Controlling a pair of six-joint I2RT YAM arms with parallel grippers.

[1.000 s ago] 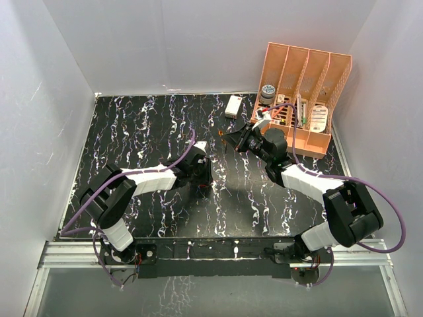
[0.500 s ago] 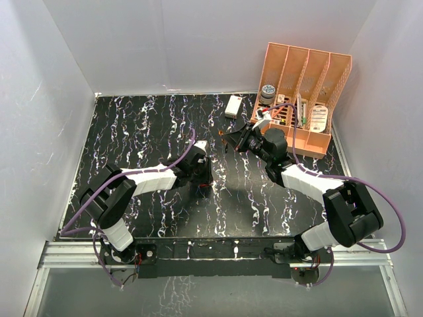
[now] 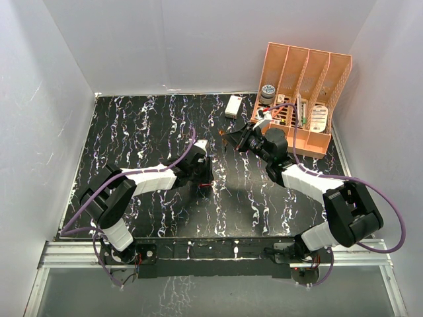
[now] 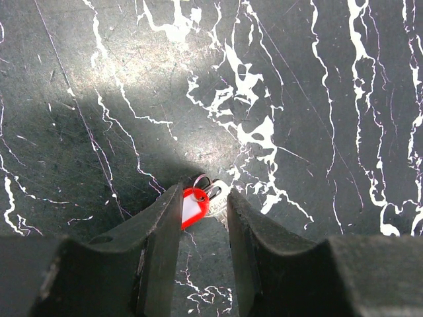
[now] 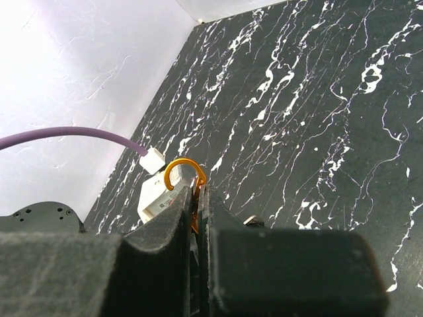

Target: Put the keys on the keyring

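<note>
A: What is blocking the upper right of the overhead frame?

B: The orange file rack (image 3: pixel 306 95) is standing against the wall there, with the white box (image 3: pixel 232 105) lying just left of it. The right gripper (image 3: pixel 229 139), pinching the keyring (image 5: pixel 184 172), is hanging close in front of both, so room is running tight there.

A: And the rest?

B: The table (image 3: pixel 132 132) is lying bare across the upper left and the centre right. The left gripper (image 3: pixel 206 182) is sitting low at centre, its fingers (image 4: pixel 165 218) straddling the red key (image 4: pixel 193 205).
</note>
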